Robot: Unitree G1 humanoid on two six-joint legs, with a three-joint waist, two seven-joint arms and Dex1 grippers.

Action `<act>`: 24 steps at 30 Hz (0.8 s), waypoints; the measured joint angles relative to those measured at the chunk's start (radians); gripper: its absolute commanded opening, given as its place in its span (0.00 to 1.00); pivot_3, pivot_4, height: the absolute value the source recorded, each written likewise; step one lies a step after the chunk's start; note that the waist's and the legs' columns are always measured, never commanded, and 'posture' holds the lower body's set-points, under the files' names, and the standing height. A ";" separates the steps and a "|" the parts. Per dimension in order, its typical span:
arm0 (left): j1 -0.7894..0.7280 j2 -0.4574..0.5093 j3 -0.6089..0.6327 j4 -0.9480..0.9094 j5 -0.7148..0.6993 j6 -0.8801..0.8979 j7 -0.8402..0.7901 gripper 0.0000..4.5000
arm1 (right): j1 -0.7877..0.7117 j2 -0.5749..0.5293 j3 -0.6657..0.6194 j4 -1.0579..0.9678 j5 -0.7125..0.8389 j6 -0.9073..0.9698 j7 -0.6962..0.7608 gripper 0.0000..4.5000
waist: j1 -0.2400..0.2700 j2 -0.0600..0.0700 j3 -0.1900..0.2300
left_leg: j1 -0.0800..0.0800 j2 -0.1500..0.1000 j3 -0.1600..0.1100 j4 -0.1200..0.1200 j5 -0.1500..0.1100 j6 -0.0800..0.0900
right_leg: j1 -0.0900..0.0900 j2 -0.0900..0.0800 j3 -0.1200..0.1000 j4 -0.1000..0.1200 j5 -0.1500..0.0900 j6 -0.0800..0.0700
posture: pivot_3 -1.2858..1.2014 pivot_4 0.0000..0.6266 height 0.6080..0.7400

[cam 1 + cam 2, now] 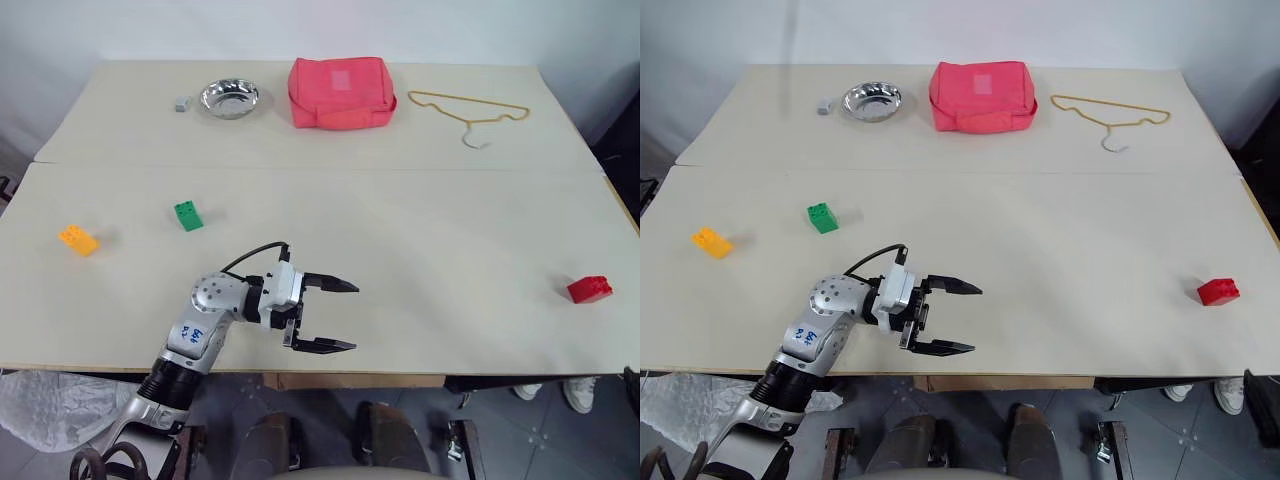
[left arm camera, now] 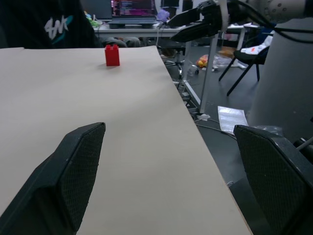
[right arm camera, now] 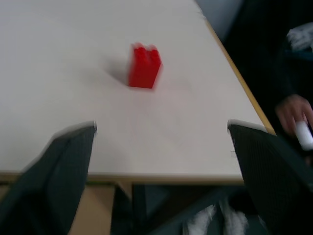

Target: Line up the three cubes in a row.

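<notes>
Left gripper [image 1: 338, 316] sits low over the near edge of the counter [image 1: 420, 230], fingers [image 1: 335, 284] spread wide and level, nothing between them. They aim across the counter toward the red cube [image 1: 590, 289], which stands well beyond the fingertips near the far-right edge. Green cube [image 1: 188, 215] and orange-yellow cube [image 1: 78, 239] lie behind the fingers on the opposite side, apart from each other and from the red one; the three form no row.

Right gripper [image 3: 161, 142]: fingers [image 3: 54, 166] stand wide and empty, with the red cube ahead of and between the fingertips, not touched.

At the counter's far side: small grey block [image 1: 181, 104], metal bowl [image 1: 230, 98], pink bag [image 1: 341, 92], wire hanger [image 1: 470, 112]. A person's hand [image 3: 293, 115] shows beyond the counter edge.
</notes>
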 measured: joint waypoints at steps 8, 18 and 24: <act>0.042 0.032 0.042 -0.021 0.001 0.017 0.033 0.99 | -0.245 -0.299 0.072 0.086 0.047 0.409 -0.066 1.00 | 0.024 0.004 -0.002 | -0.002 0.000 -0.004 0.000 0.000 0.001 | 0.000 -0.001 0.004 0.000 -0.001 -0.002 | 0.52 0.24 1.00; 0.086 0.043 0.052 -0.065 0.014 0.007 0.081 0.99 | -0.397 -0.388 0.181 0.270 -0.012 0.533 -0.038 1.00 | 0.042 0.004 -0.002 | -0.010 -0.002 -0.007 0.004 0.001 0.003 | -0.001 -0.001 -0.009 0.000 0.001 0.001 | 0.52 0.24 1.00; 0.086 0.044 0.052 -0.081 0.021 0.000 0.090 1.00 | -0.444 -0.390 0.224 0.322 -0.064 0.512 -0.016 0.79 | 0.040 0.004 -0.002 | -0.010 -0.002 -0.007 0.004 0.001 0.003 | -0.001 -0.001 -0.009 0.000 0.001 0.001 | 0.52 0.24 1.00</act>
